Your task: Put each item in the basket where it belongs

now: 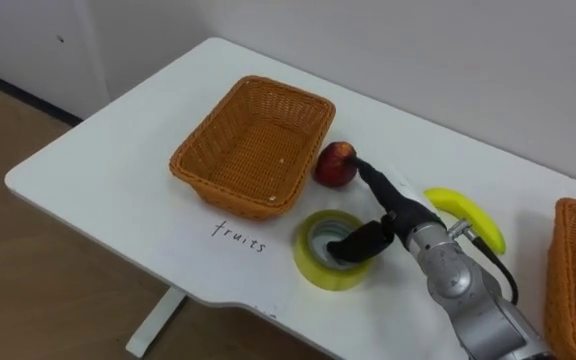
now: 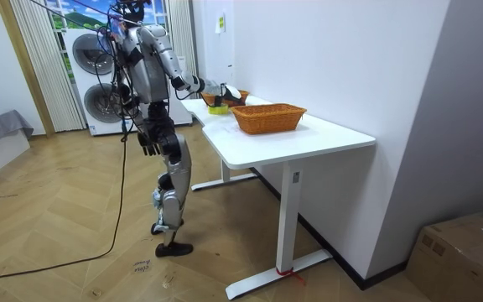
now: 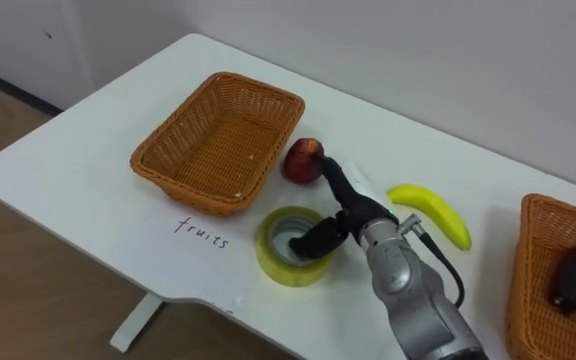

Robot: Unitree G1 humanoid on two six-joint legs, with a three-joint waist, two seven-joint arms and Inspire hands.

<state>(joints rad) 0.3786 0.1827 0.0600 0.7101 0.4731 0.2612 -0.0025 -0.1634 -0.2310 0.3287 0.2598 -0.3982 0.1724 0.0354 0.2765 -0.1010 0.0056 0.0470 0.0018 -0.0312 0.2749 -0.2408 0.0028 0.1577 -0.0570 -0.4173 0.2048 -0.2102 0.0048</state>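
The right hand (image 1: 396, 213) reaches over the white counter (image 1: 108, 180), and its fingers (image 1: 368, 180) are straight and apart from the thumb, clamped on nothing. The tips of the fingers are at the red apple (image 1: 336, 164), touching it or almost; I cannot tell which. The thumb (image 1: 356, 242) points down into the hole of the yellow tape roll (image 1: 316, 262), which lies flat just below the fingers. Left of the fingers, beyond the apple, stands the empty wicker basket (image 1: 233, 203) with a handwritten label (image 1: 239, 236) on the counter before it. Right of the fingers lies the banana (image 1: 465, 215), near the wrist but apart from it. Further right is a second basket (image 3: 524, 280) with a dark object (image 3: 571, 278) inside. In the room view the robot stands at the counter's far end, and the left hand (image 2: 148, 143) hangs at its side.
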